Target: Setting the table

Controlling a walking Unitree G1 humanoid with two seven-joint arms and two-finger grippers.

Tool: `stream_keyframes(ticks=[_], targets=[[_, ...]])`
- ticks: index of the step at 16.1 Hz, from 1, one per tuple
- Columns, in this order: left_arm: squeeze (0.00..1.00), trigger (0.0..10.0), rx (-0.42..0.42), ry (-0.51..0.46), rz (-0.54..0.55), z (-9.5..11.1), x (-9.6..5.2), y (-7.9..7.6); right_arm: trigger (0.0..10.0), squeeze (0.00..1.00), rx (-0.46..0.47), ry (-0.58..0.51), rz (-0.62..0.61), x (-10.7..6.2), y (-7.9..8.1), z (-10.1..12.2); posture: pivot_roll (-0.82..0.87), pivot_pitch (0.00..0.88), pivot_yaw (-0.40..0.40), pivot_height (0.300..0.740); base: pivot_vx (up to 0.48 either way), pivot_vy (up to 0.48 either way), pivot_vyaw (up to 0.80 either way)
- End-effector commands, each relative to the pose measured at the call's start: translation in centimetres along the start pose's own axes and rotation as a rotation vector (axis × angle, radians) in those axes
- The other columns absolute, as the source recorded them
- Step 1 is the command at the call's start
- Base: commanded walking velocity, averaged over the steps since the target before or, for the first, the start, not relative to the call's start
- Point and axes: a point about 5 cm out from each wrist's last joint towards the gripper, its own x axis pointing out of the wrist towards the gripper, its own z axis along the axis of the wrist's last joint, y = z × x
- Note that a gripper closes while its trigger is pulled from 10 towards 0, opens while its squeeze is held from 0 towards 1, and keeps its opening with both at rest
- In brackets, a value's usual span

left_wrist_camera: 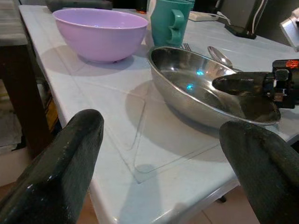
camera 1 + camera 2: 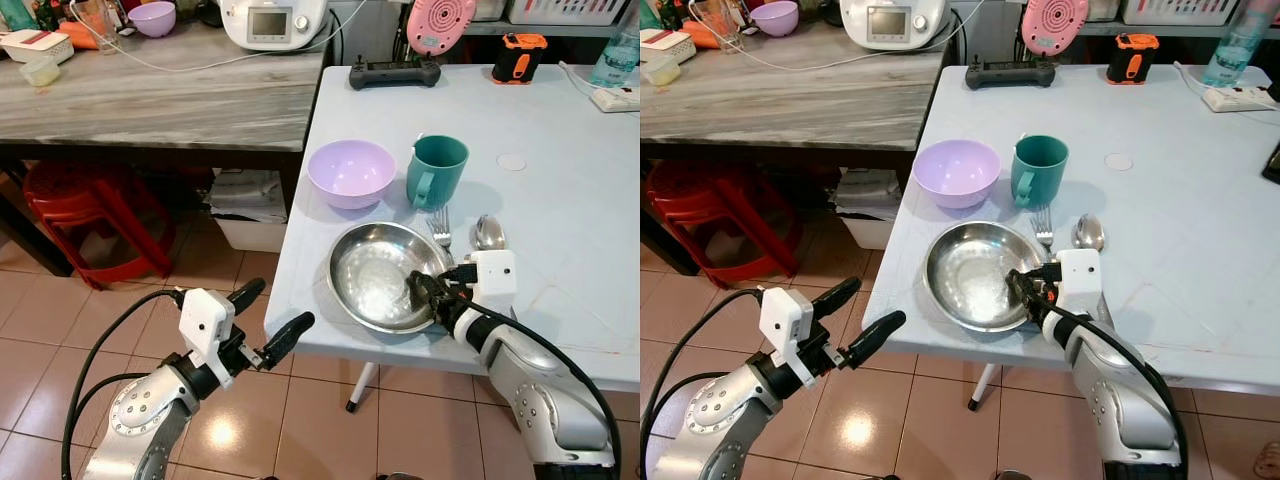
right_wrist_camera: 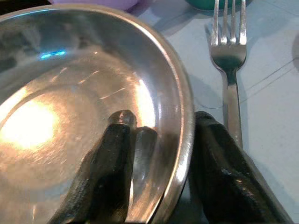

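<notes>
Right tool [image 2: 428, 290] straddles steel plate [image 2: 375, 270] rim near table [image 2: 560, 170] edge.

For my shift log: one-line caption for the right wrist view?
Right pincer straddles the steel plate's rim, one finger inside, one outside beside the fork.

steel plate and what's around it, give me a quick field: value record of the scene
steel plate: on the white table, near its front edge
right gripper: straddles the plate's rim, one finger inside, one outside
left gripper: open, in the air off the table's front edge, holding nothing
fork: flat on the table beside the plate, tines toward the mug
spoon: next to the fork
purple bowl: behind the plate
teal mug: upright beside the bowl
</notes>
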Motion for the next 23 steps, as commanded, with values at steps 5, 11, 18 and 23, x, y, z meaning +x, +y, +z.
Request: stream_keyframes(ticks=[5, 11, 18, 23], targets=[[0.00, 10.0, 0.014, 0.000, -0.010, 0.1, 0.0, 0.0, 0.0, 0.00, 0.101, 0.084, -0.033, 0.4, 0.0, -1.5, -0.12, 0.137, 0.063, 0.740, 0.000, 0.000, 0.00], [0.00, 10.0, 0.014, -0.008, -0.013, 0.2, 0.1, -0.1, 0.0, 0.00, 0.186, 0.088, -0.083, 0.6, -0.2, -1.7, -0.12, 0.138, 0.063, 0.740, 0.000, 0.000, 0.00], [0.00, 10.0, 0.035, -0.043, 0.144, 0.8, 1.4, 2.1, 0.0, 0.00, 0.241, 0.006, -0.134, 0.8, -0.5, 0.0, -0.13, 0.128, 0.057, 0.740, 0.000, 0.000, 0.00], [0.00, 10.0, 0.013, -0.054, 0.374, 1.0, 2.8, 5.1, 10.0, 0.00, 0.232, -0.165, -0.129, 0.6, 0.2, 2.7, -0.14, 0.105, 0.057, 0.740, 0.000, 0.000, 0.00]])
